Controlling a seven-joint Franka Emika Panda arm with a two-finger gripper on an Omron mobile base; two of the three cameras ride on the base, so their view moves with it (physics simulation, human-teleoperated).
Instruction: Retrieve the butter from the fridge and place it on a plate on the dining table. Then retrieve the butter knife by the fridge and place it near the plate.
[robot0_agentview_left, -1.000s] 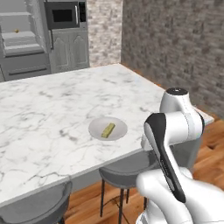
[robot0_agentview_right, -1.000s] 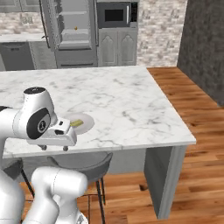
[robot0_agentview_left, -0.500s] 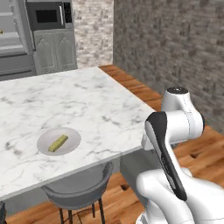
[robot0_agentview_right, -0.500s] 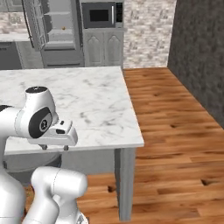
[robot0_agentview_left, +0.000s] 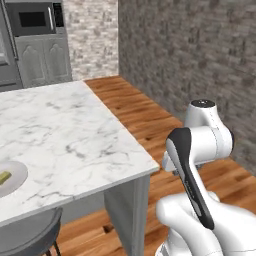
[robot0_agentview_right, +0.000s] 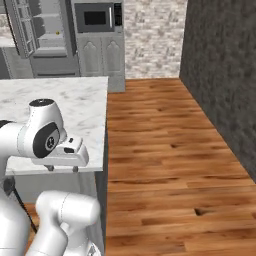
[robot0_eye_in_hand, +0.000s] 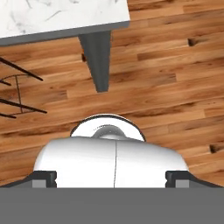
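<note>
The plate (robot0_agentview_left: 9, 176) is sitting on the dining table (robot0_agentview_left: 75, 135), at the left edge of the left base view, near the table's front edge. It is round, flat and light grey. Part of it is cut off by the side of the picture. The butter (robot0_agentview_left: 4, 177) is lying in the plate, a small yellow-green stick, touching the plate's flat middle. Nothing else is showing in the plate.

The dining table is wearing a white top with grey veins. Its near right corner is sticking out over the wooden floor (robot0_agentview_right: 170, 150). A grey leg (robot0_eye_in_hand: 98, 59) is holding that corner up, seen in the hand view. A dark grey stool (robot0_agentview_left: 27, 235) is standing just under the table's front edge, below the plate.

The gripper (robot0_agentview_right: 62, 168) is hanging beside the table's front edge in the right base view, pointing down. Its two small dark tips are peeking out below the white hand. They are spread wide apart, as the hand view shows. Nothing is showing between them.

The fridge (robot0_agentview_right: 42, 35) is standing far behind the table, at the top left of the right base view. One door is swung open and its pale shelves are showing. Beside it, a dark microwave (robot0_agentview_right: 97, 17) is sitting in a grey cabinet.
</note>
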